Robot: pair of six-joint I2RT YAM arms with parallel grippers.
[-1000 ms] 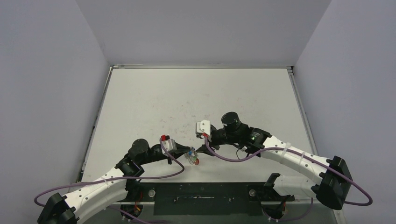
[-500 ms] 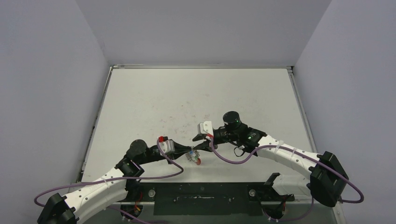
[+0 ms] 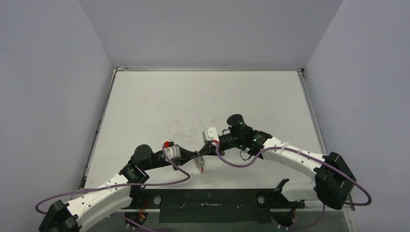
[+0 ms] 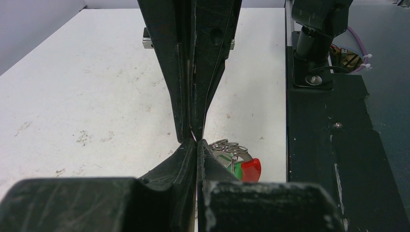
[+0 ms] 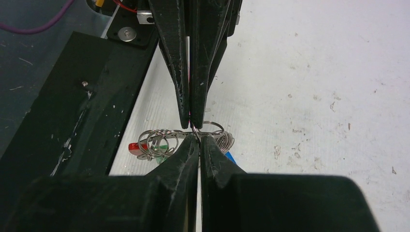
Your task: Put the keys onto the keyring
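The keyring (image 5: 158,139), a silvery coil with a red section (image 5: 135,147), hangs well above the table near its front edge. Both grippers meet tip to tip on it. My left gripper (image 4: 197,141) is shut on the coil's wire, with the coil (image 4: 229,145) and red section (image 4: 251,169) showing to its right. My right gripper (image 5: 195,135) is shut on the same stretch of wire from the opposite side. A green key head (image 5: 163,147) and a blue key head (image 5: 230,157) hang among the coils. In the top view the keyring (image 3: 199,166) sits under the joined fingertips.
The black base plate (image 3: 212,200) runs along the near edge, right beside the keyring. Purple cables (image 3: 241,162) loop from both wrists. Grey walls enclose the white table (image 3: 203,96) on three sides.
My right gripper has moved left to meet the left gripper and its jaws have closed from open onto the keyring. The left gripper has stayed shut, almost in place.
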